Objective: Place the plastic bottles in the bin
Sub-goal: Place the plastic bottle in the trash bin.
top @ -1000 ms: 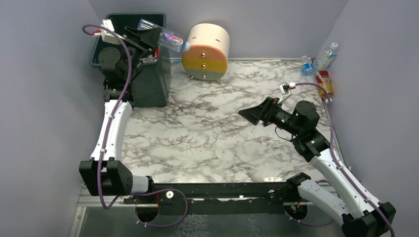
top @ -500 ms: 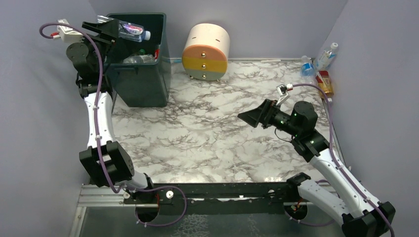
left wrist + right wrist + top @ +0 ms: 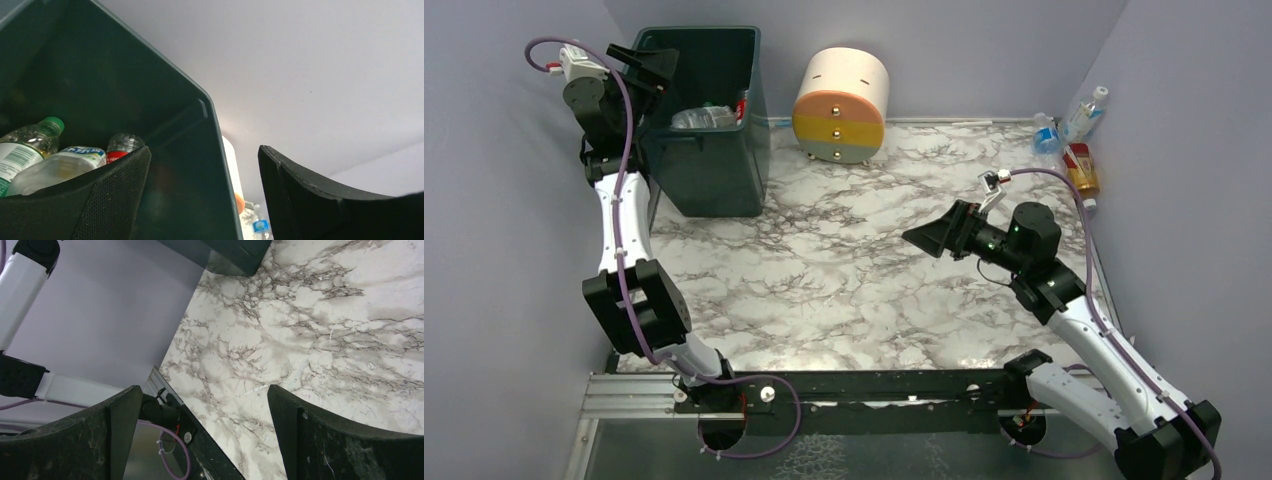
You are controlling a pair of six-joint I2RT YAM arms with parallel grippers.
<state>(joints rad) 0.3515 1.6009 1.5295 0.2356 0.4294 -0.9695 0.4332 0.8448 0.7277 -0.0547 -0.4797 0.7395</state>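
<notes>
Marble-patterned worktop [image 3: 824, 280], plain lilac walls [image 3: 984, 50] all round, and both arms are raised off the surface. Over in the far left corner stands the dark green bin [image 3: 724, 175], and the left hand [image 3: 649, 65] hangs right at its left rim, level with the top edge. On the wrist view its black fingers [image 3: 100, 200] are spread apart with nothing between them, only the bin's inner wall and rim showing through the gap, so that hand is released and empty. Down inside the bin lie bottles: a green-capped bottle [image 3: 31, 145] with a white label, a pale bottle [image 3: 62, 165] lying across beside it, and a red-labelled bottle [image 3: 120, 144] poking up just behind the finger. From above they read as a clear heap low in the bin. Just right of the bin, the round drawer unit [image 3: 841, 100] in cream, yellow and grey sits against the back wall. Across the worktop, the right hand [image 3: 927, 233] hovers above the marble right of centre, pointing left, fingers wide apart and grasping nothing; bare marble fills the gap. Well away in the far right corner, along the side wall, more bottles are clustered: a leaning clear bottle [image 3: 1086, 108], a blue-labelled bottle [image 3: 1046, 133] and an orange bottle [image 3: 1079, 168] with a red label.
</notes>
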